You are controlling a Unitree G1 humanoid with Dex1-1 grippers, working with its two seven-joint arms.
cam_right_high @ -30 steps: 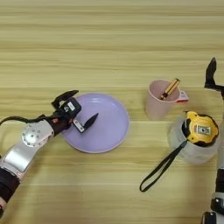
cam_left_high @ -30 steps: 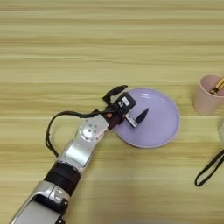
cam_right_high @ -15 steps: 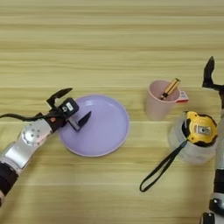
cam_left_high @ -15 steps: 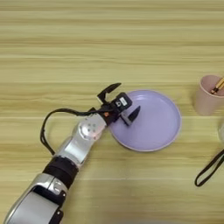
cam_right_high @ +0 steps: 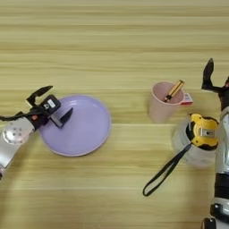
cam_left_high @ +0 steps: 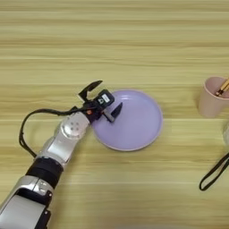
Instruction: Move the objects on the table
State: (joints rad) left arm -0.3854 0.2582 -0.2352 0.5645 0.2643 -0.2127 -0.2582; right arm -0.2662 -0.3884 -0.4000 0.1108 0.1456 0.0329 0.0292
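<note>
Lavender plate (cam_left_high: 129,121) lies flat on the table (cam_left_high: 112,40) in the left eye view, a little right of the middle. The left tool (cam_left_high: 103,95) is at the plate's left rim, with its two black fingers spread wide: one finger (cam_left_high: 91,87) points up and outward, off the plate, and the other (cam_left_high: 117,110) hangs over the plate's left part. It holds nothing. Compared with one second ago, the plate has slid to the left, together with the tool; half a second ago it was between these two positions. So I judge that the left arm is dragging or nudging the plate by its rim, and this step seems to be in progress, not finished. At the right edge I see a pink cup (cam_left_high: 213,96) and a loop of black strap (cam_left_high: 214,173).

In the right eye view the same plate (cam_right_high: 78,127) is at the left, with the left tool (cam_right_high: 50,104) again astride its left rim, open and empty. The pink cup (cam_right_high: 162,103) with a brown stick (cam_right_high: 173,91) in it stands well apart from the plate. Beside it the yellow-and-black tape measure (cam_right_high: 204,131) rests on top of the clear tape roll (cam_right_high: 190,143), and its strap (cam_right_high: 166,171) trails down on the table. These things have not moved in the last second. The right tool (cam_right_high: 217,79) is at the far right edge, near the cup, and one black finger (cam_right_high: 207,74) points up; I cannot tell how far it is open. It seems to be idle.
</note>
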